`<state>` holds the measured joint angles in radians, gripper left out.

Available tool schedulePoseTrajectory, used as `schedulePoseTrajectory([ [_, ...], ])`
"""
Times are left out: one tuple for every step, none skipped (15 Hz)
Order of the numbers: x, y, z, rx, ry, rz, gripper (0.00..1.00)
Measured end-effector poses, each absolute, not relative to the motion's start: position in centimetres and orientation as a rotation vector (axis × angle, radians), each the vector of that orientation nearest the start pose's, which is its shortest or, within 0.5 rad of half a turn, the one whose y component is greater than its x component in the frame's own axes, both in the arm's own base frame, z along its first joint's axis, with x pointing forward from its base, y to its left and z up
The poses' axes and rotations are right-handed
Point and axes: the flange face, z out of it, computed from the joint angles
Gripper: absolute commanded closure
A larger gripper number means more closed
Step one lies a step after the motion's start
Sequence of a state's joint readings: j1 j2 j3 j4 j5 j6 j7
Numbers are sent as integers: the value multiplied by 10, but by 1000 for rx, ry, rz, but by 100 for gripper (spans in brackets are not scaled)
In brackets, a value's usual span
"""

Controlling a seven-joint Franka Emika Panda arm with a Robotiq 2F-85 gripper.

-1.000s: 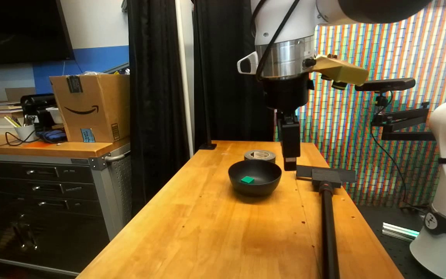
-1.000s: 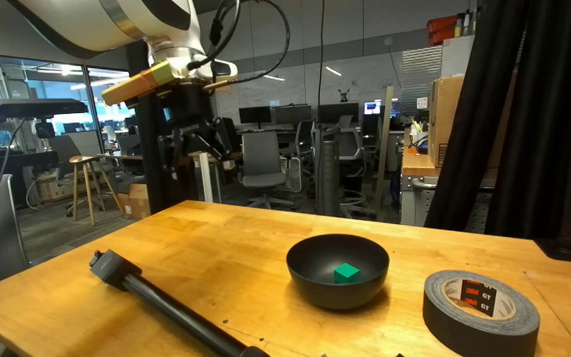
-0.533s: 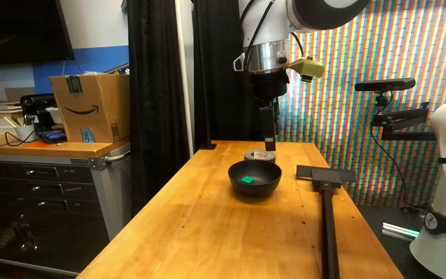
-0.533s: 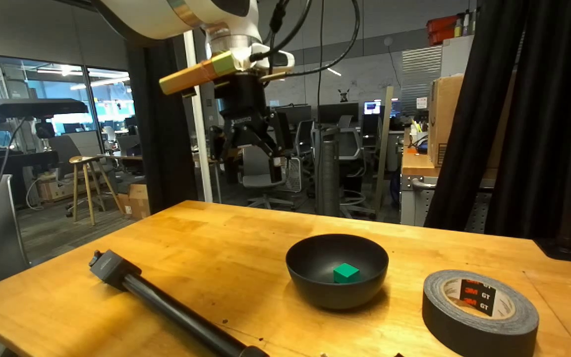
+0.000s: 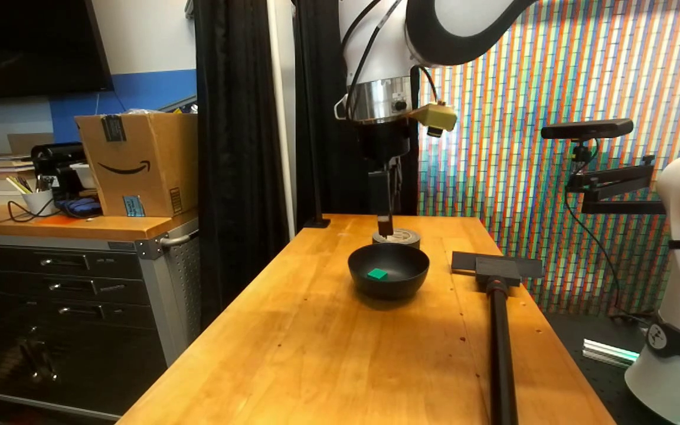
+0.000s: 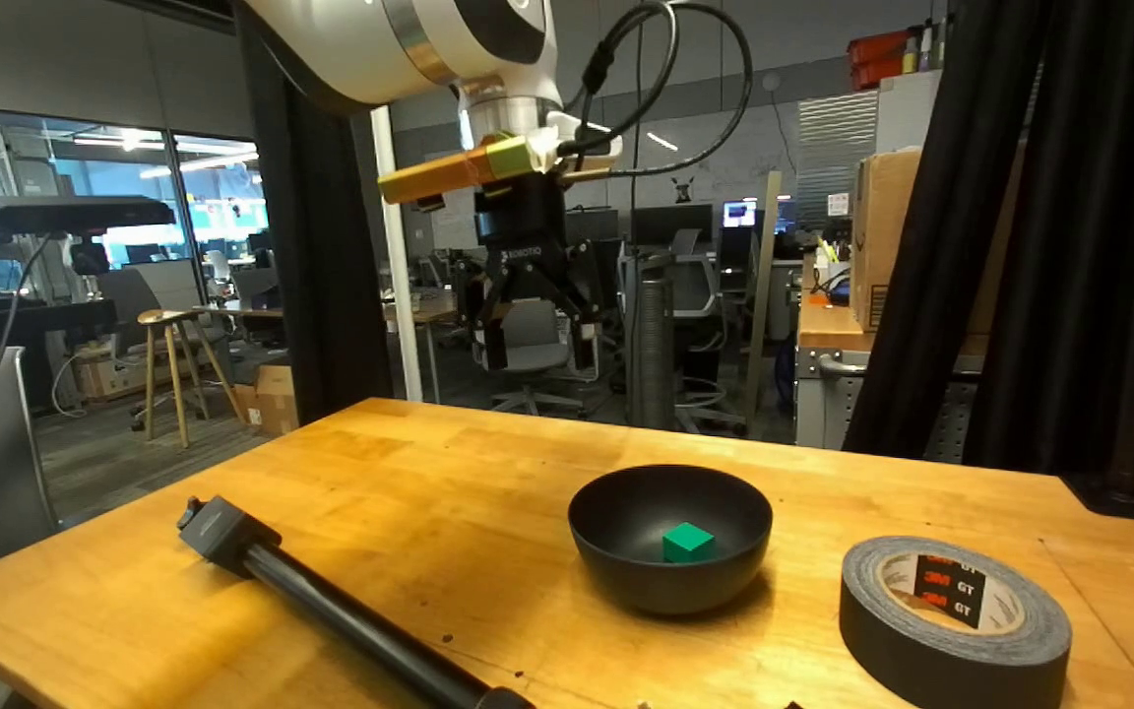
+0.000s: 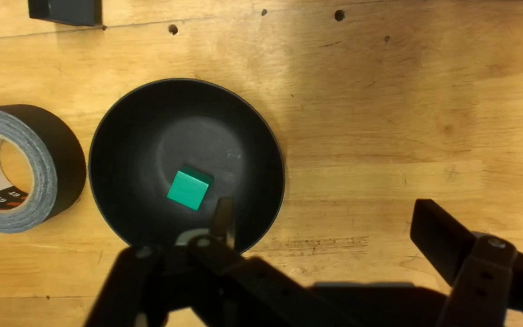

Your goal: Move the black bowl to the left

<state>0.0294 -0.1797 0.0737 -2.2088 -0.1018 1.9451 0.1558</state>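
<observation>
- Wooden counter (image 5: 316, 354): extends beneath every item listed below.
- Long-handled dark T-shaped implement (image 5: 498, 319): lies on the counter.
- Tool (image 6: 539, 352): suspended above the counter, fingers spread wide.
- Black bowl (image 6: 665, 589): stands upright on the counter, lower than the tool, apart from it and the implement.
- 3M tape roll (image 6: 961, 650): lies flat near the bowl.
- Green square block (image 6: 688, 544): rests inside the bowl.

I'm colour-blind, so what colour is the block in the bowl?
Green: the block shows best in the wrist view, inside the bowl.

The wrist view looks down into the bowl (image 7: 198, 141) both exterior views share.
</observation>
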Motion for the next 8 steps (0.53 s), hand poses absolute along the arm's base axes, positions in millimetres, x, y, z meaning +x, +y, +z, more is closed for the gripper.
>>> schedulePoseTrajectory([
  [487, 41, 444, -3249, 19, 123, 0],
  [491, 38, 439, -3241, 17, 140, 0],
  [495, 35, 433, -3235, 19, 158, 0],
  [498, 31, 428, -3229, 21, 175, 0],
  [501, 28, 422, -3222, 24, 193, 0],
  [503, 26, 416, -3212, 29, 210, 0],
  [505, 23, 411, -3202, 33, 226, 0],
  [506, 20, 406, -3193, 40, 241, 0],
])
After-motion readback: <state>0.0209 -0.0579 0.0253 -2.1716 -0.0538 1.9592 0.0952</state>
